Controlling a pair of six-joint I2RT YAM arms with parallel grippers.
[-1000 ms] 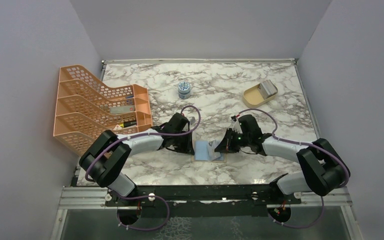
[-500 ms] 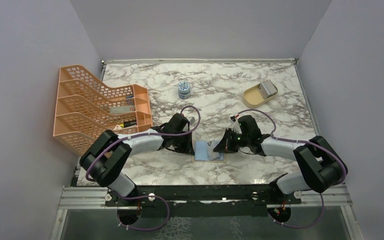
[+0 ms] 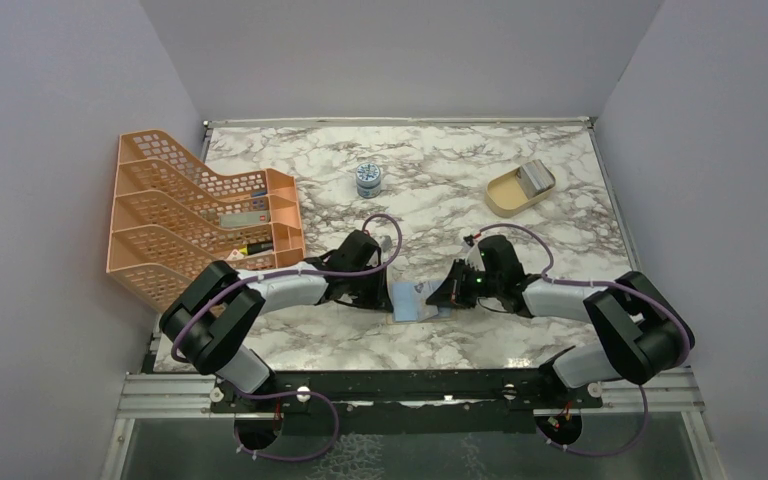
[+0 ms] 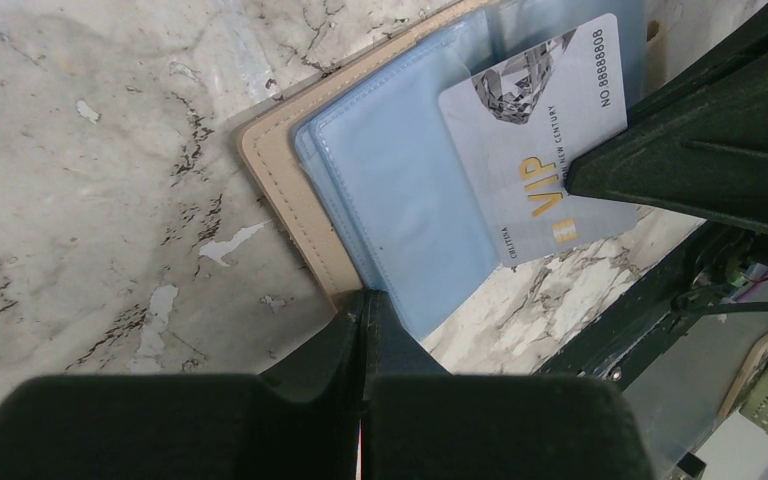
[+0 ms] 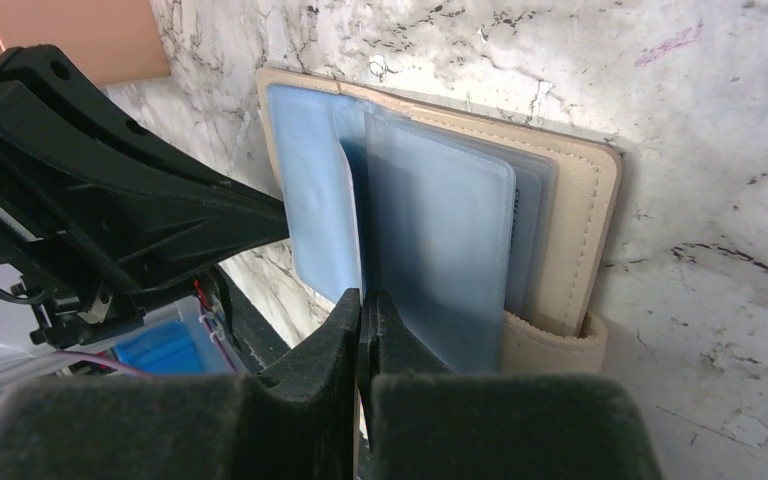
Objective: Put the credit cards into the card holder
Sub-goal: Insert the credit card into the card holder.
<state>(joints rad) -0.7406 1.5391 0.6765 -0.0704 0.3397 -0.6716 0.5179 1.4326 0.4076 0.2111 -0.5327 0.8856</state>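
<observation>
My left arm point(image 3: 280, 288) and my right arm point(image 3: 560, 298) look just the same. Each one has a big, chunky black joint point(image 3: 210, 325) on the near side. After that comes a smooth, pale grey tube, and then more black parts at the far end. A thin purple cable point(image 3: 380, 215) runs along each arm in loose loops. A tiny green light point(image 3: 481, 281) glows on the right arm. My left pincer point(image 4: 362, 300) has two flat black fingers point(image 4: 260, 420). They look dull and a bit grainy, wide close to the camera and thin at the tips. My right pincer point(image 5: 362, 298) has the same black fingers point(image 5: 480, 420).
</observation>
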